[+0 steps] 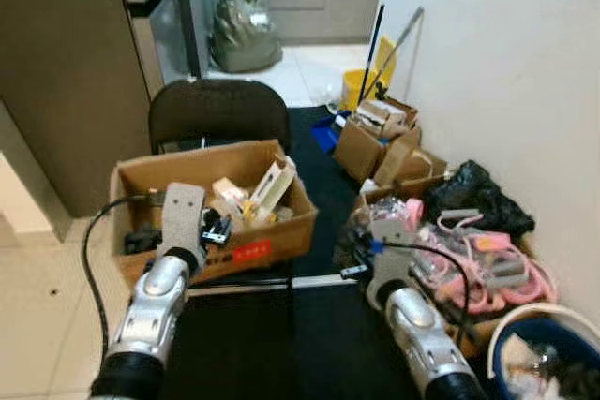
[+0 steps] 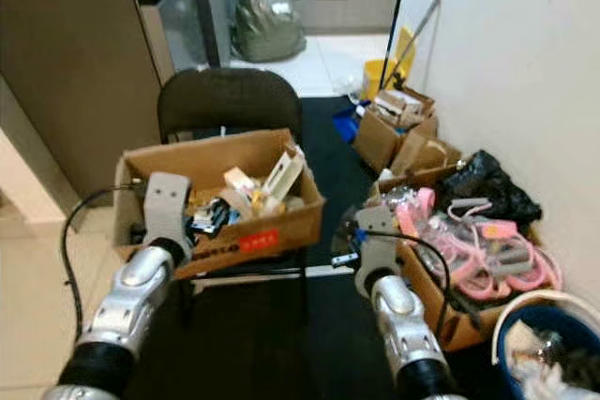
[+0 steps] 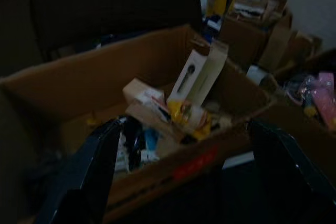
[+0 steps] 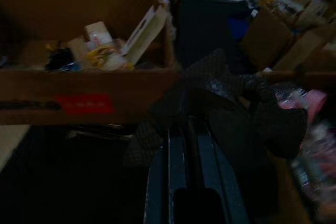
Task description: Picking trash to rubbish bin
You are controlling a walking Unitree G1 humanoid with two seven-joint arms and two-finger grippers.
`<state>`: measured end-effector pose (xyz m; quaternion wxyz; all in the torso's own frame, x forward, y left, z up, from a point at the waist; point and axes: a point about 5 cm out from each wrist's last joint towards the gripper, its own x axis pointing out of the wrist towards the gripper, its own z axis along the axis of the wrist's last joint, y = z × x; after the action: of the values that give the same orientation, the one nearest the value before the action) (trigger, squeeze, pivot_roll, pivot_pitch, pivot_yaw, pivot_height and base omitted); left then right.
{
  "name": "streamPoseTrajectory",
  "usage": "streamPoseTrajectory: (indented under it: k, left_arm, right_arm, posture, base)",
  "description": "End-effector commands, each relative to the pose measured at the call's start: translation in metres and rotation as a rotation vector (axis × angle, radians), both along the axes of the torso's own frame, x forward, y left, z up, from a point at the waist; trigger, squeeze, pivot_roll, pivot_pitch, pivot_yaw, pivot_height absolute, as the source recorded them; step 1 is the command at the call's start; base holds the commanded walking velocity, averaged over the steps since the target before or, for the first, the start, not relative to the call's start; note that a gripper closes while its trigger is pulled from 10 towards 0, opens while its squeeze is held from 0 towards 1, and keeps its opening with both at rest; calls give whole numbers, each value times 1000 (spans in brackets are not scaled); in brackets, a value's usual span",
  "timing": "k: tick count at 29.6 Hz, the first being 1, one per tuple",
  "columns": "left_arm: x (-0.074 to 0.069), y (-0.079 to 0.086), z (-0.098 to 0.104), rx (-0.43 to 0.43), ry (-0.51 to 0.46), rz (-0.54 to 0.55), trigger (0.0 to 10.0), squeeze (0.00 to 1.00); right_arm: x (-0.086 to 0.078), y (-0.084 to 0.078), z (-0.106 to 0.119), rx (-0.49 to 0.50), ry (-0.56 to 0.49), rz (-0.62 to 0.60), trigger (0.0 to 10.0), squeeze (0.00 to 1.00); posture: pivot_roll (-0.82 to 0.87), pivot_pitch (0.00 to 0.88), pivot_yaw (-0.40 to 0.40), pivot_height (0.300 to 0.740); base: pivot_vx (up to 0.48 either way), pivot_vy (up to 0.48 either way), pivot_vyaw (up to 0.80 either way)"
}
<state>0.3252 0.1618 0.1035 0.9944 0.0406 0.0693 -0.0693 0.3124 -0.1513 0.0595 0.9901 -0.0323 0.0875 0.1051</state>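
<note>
Right pincer (image 4: 191,129) pinching a dark bag (image 4: 231,108) — left pincer (image 3: 184,145) spread before the box (image 1: 272,241) on the chair (image 1: 220,110).

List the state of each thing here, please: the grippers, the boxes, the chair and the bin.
left gripper: open, in front of the cardboard box
right gripper: shut on dark crumpled trash
cardboard box: open, partly filled, on the folding chair
folding chair: unfolded
rubbish bin: open, holds trash

Both silver arms reach forward and up from the bottom of the head views. The left gripper (image 3: 184,166) has its fingers spread wide. The right gripper (image 4: 190,129) has its fingers pressed together, pinching a dark crumpled piece.
</note>
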Motion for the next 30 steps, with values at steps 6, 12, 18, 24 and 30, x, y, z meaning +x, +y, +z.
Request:
streamPoseTrajectory:
  k: [6, 12, 18, 24, 30]
  left_arm:
    - [-4, 6, -3, 21, 15, 5, 10000, 0]
    - [-4, 6, -3, 20, 16, 5, 10000, 0]
    - [-5, 6, -3, 20, 18, 1, 10000, 0]
    - [-4, 5, -2, 23, 19, -5, 10000, 0]
    - [-5, 4, -2, 28, 20, -13, 10000, 0]
  right_arm:
    - [1, 8, 3, -9, -22, 46, 10000, 0]
    - [1, 11, 3, -24, -25, 61, 10000, 0]
    - [1, 7, 3, 15, -30, 24, 10000, 0]
    - [2, 5, 4, 15, -35, 17, 10000, 0]
    - [2, 5, 4, 18, -35, 13, 10000, 0]
  posture:
    - [-53, 43, -21, 740]
    - [-50, 49, -21, 740]
    - [-51, 52, -19, 740]
    - [-51, 52, -18, 740]
    - [-51, 51, -17, 740]
  base:
    - [356, 0, 0]
    - [358, 0, 800]
    - [358, 0, 267]
    - [356, 0, 0]
    - [357, 0, 0]
